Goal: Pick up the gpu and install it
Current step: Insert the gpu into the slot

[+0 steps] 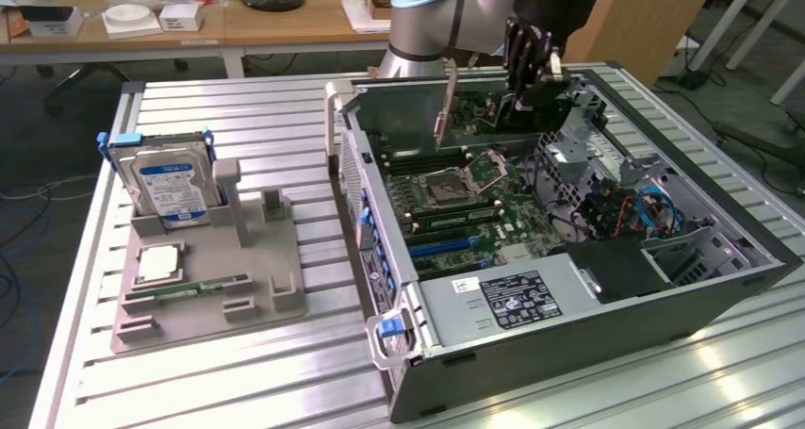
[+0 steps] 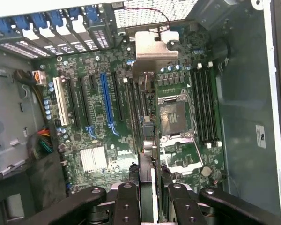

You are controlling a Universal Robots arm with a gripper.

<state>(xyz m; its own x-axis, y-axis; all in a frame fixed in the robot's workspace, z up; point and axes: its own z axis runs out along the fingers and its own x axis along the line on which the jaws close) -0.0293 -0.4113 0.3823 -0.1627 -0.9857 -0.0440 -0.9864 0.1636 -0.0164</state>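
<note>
**A:** Where's the gpu, and do you have hold of it?

**B:** You do. Your end effector [image 2: 147,199] is clamped on the gpu [image 2: 148,117]. The card stands on edge between the fingers [image 2: 126,206], inside the open computer case [image 1: 704,302] and over the motherboard [image 1: 503,203]. Its silver bracket [image 2: 152,49] points toward the case wall that carries the blue slot clips [image 2: 51,21]. I can't tell whether its lower edge touches a slot.

**A:** How will it handle?

**B:** I'd judge it light and stiff but fragile. It's a thin circuit board, and the parts on it won't like pressure. Your grip looks to sit away from the bracket end. That end is likely the heavier one, so the card could pivot between smooth pads. Squeeze the flat faces only as hard as you must, and keep off the contact edge.

**A:** And what's in the containers?

**B:** The case holds the motherboard with its CPU socket [image 2: 175,117] and a long blue slot [image 2: 105,103]. It also holds a labelled power supply [image 1: 516,302] and a bundle of coloured cables [image 1: 648,212]. Well apart, on the exterior view's left of the worktop [image 1: 252,382], a grey holder [image 1: 258,292] carries three things. A hard drive [image 1: 170,179] with a blue label stands upright in it. A square chip [image 1: 157,262] lies flat and a memory stick [image 1: 202,286] stands on its long edge.
</note>
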